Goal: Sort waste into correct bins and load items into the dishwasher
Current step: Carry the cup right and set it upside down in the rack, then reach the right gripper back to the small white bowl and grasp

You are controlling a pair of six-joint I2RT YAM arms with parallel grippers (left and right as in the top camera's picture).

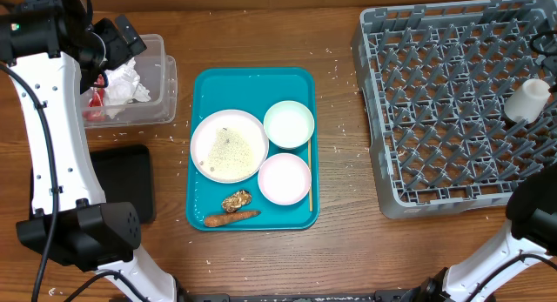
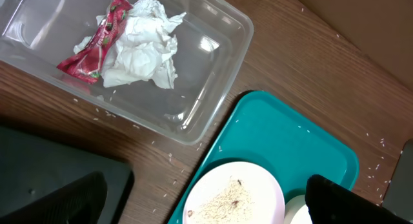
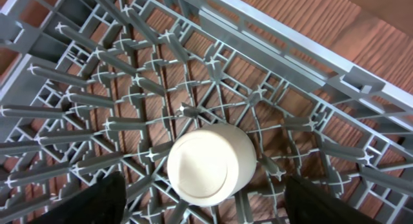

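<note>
A crumpled napkin [image 2: 145,46] and a red wrapper [image 2: 93,46] lie in the clear tub [image 1: 165,84]. My left gripper [image 2: 210,204] hangs open and empty above the tub. The teal tray [image 1: 209,84] holds a plate [image 1: 252,128] with loose rice [image 1: 228,150], a greenish bowl [image 1: 289,124], a pinkish bowl [image 1: 284,177], a brown chunk [image 1: 236,200] and a carrot piece [image 1: 231,218]. The small cup [image 3: 210,162] rests bottom-up among the pegs of the grey rack [image 1: 435,102]. My right gripper [image 3: 205,198] is open, with a gap between each finger and the cup.
The flat black tray [image 1: 122,180] lies left of the teal tray, below the tub. A thin wooden stick [image 1: 309,171] lies along the teal tray's right side. Rice grains are scattered on the wooden table around the tray.
</note>
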